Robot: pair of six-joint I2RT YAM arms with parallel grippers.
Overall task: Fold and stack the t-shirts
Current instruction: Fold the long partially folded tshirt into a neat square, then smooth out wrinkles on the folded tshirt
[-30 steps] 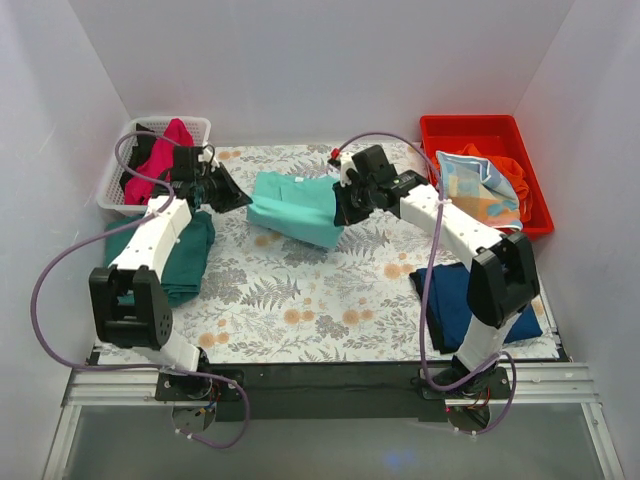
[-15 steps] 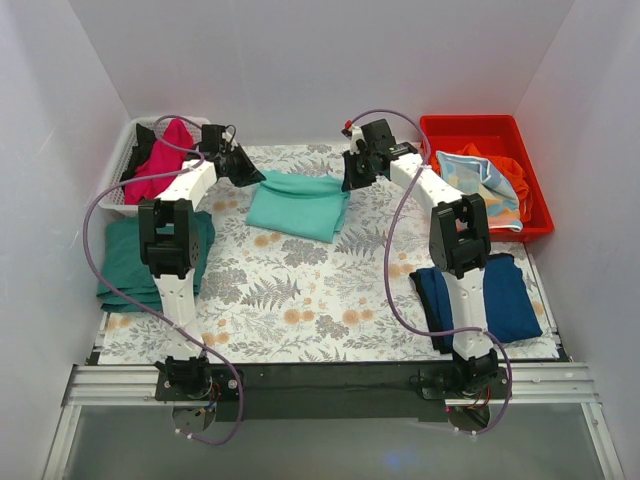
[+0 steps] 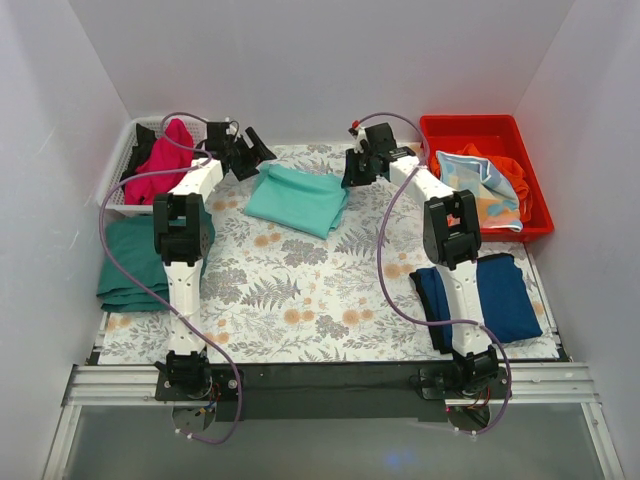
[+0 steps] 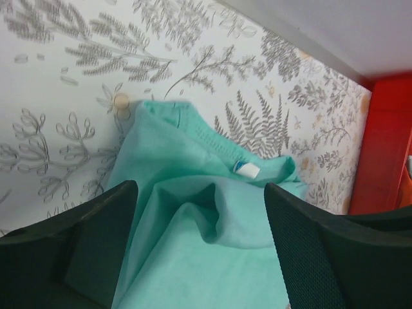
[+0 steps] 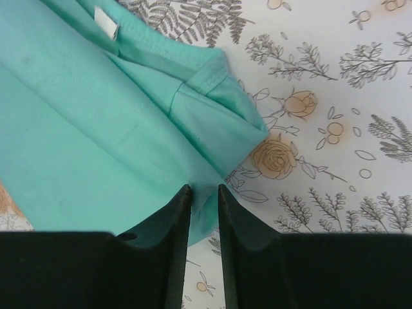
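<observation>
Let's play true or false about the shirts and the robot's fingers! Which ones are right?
The folded mint-green cloth t-shirt lies on the floral table cover. True.
The left fingers are squeezing it. False: they stand wide apart above it, holding nothing.
The magenta shirt lies on the table cover. False: it sits in the white plastic basket.
The folded navy-blue t-shirt lies on the table's right side. True.

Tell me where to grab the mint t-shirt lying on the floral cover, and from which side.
Pinch the mint t-shirt at the layered corner nearest the right gripper, coming from above on the right side. The shirt lies folded flat on the floral cover, and that stacked hem edge gives thickness to bite.
</observation>
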